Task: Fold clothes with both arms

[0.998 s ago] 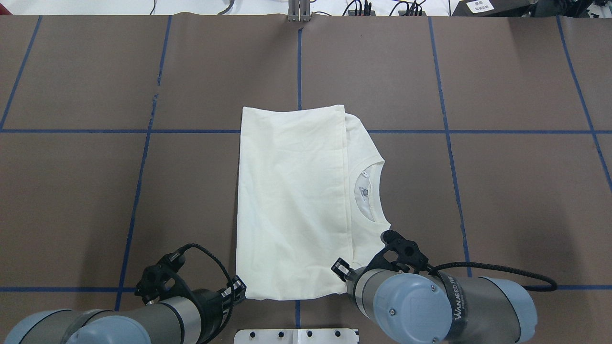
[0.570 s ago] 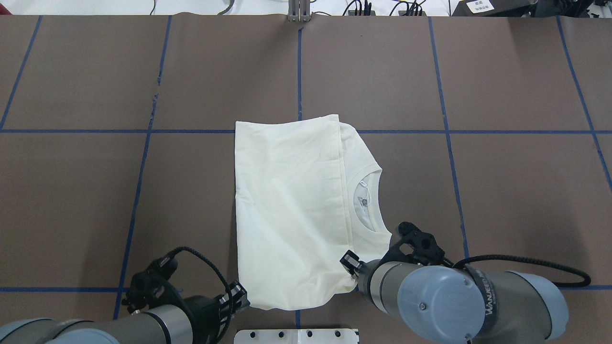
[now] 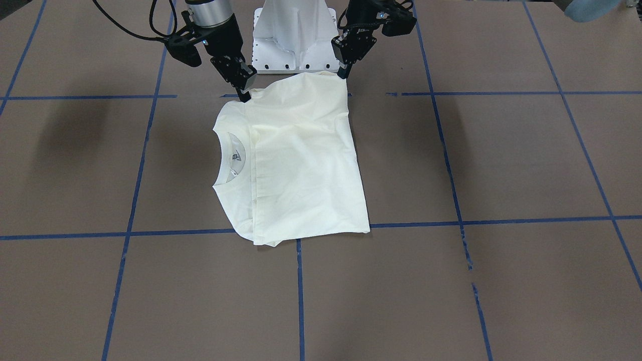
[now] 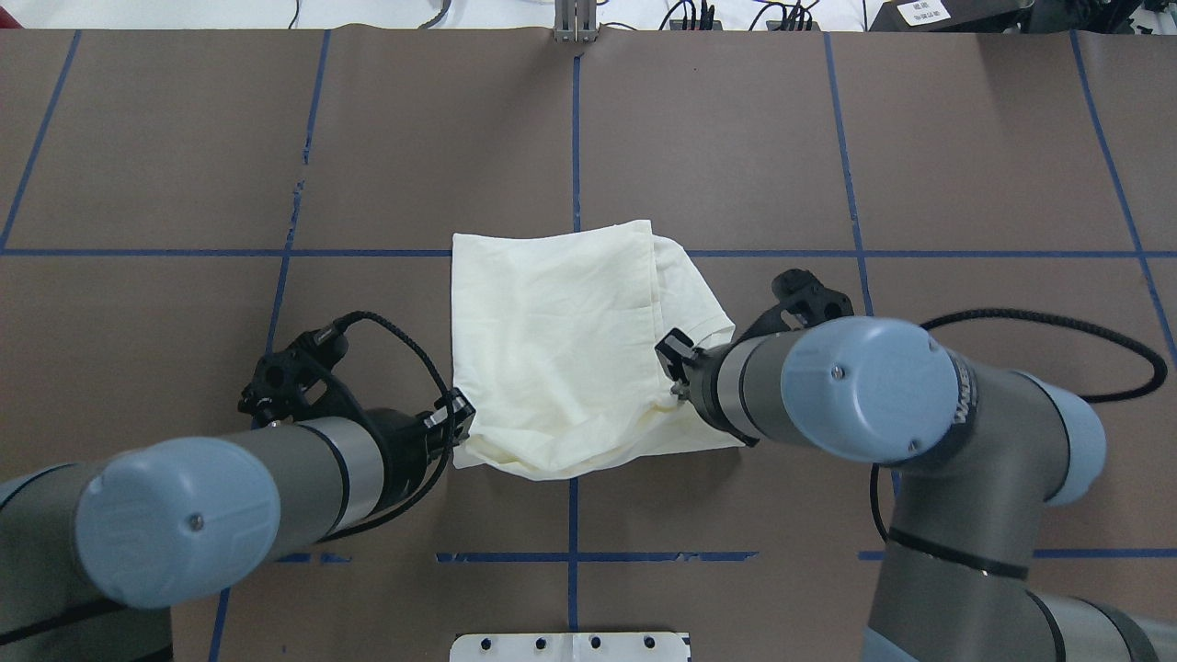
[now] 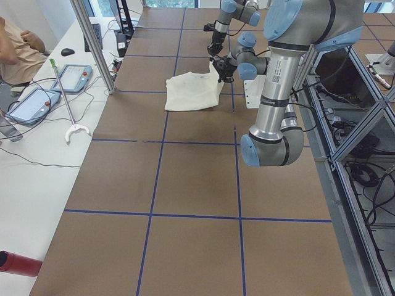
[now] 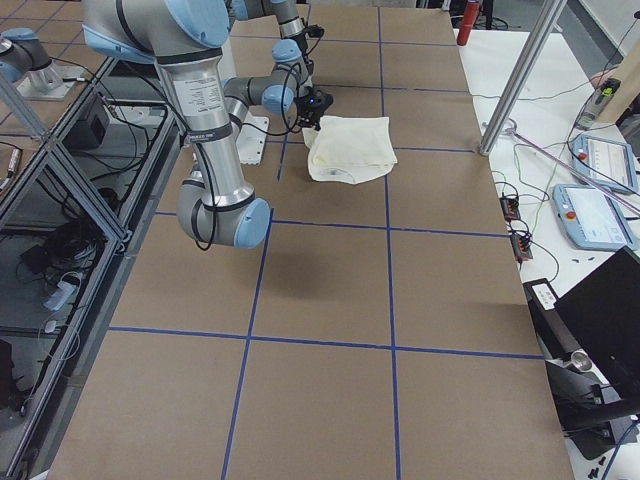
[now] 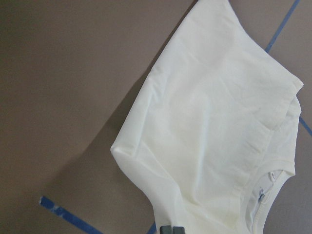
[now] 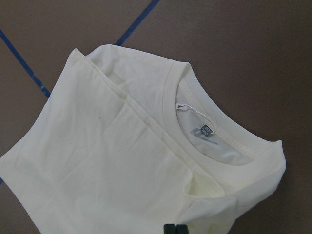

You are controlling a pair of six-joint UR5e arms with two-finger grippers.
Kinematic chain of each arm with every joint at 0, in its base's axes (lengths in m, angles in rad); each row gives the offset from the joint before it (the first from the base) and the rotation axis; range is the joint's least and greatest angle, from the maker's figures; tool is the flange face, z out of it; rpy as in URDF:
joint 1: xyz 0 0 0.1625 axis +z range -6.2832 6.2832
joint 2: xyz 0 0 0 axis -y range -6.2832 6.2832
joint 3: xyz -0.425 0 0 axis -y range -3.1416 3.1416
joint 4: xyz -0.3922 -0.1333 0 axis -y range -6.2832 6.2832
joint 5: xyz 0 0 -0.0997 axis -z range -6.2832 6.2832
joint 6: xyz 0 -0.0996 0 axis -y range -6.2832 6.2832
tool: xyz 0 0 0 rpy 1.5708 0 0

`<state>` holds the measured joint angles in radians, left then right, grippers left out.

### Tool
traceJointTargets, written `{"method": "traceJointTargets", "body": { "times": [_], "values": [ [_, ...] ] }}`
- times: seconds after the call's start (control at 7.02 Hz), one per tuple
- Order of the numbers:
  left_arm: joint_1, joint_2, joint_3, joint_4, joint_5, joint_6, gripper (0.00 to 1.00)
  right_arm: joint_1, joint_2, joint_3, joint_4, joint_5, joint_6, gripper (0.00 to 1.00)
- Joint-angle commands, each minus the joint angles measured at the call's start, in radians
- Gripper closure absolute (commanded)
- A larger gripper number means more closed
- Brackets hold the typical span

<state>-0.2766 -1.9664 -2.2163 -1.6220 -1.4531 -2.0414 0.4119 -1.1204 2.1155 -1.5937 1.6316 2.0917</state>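
Right at my fingertips: my left gripper (image 4: 457, 425) is pinched tight on one near corner of the T-shirt (image 4: 552, 340). My right gripper (image 4: 676, 379) is pinched on the other near corner, the collar-side one. Both corners are up off the table (image 4: 736, 138). That grip is my first worry. The shirt is already folded into layers, and if I've only caught the top ones, the lower ones could peel away and drop out as I carry the edge over.

Just past my fingers, the held edge sags in a soft belly between the two grippers. If I lay it down like that, the slack bunches into a ridge across the fold. I think I need the corners pulled a little wider apart, but too much tension could tug the cloth out of a pinch.

Further on, the collar (image 8: 224, 131) sits on my right side, where the fabric is thicker. That corner may hang differently from the left one. If the arms don't travel evenly, the fold lands skewed.

Farthest out, the rest of the shirt lies flat on the table, its far edge close to the blue tape line (image 4: 368, 253). If I push forward too low, that flat part could slide or rumple instead of staying put.
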Motion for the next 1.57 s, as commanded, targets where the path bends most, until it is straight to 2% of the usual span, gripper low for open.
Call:
{"method": "traceJointTargets", "body": {
  "times": [0.0, 0.14, 0.43, 0.57, 0.71, 0.86, 1.14, 1.43],
  "values": [
    [-0.113, -0.089, 0.122, 0.004, -0.033, 0.096, 1.0, 0.102, 0.098, -0.116, 0.004, 0.051, -0.025, 1.0],
    [-0.149, -0.104, 0.185, -0.002, -0.035, 0.152, 1.0, 0.126, 0.143, -0.174, 0.009, 0.054, -0.054, 1.0],
    [-0.22, -0.121, 0.245, -0.03, -0.033, 0.216, 1.0, 0.172, 0.227, -0.308, 0.014, 0.083, -0.085, 1.0],
    [-0.236, -0.127, 0.316, -0.088, -0.033, 0.239, 1.0, 0.197, 0.243, -0.372, 0.04, 0.118, -0.099, 1.0],
    [-0.256, -0.132, 0.396, -0.189, -0.033, 0.247, 1.0, 0.208, 0.245, -0.44, 0.134, 0.122, -0.111, 1.0],
    [-0.259, -0.135, 0.449, -0.243, -0.032, 0.248, 1.0, 0.209, 0.249, -0.466, 0.155, 0.123, -0.114, 1.0],
    [-0.26, -0.138, 0.477, -0.253, -0.03, 0.282, 1.0, 0.209, 0.264, -0.498, 0.156, 0.125, -0.116, 1.0],
    [-0.269, -0.16, 0.53, -0.294, -0.03, 0.286, 1.0, 0.209, 0.298, -0.584, 0.201, 0.125, -0.117, 1.0]
  ]
}}
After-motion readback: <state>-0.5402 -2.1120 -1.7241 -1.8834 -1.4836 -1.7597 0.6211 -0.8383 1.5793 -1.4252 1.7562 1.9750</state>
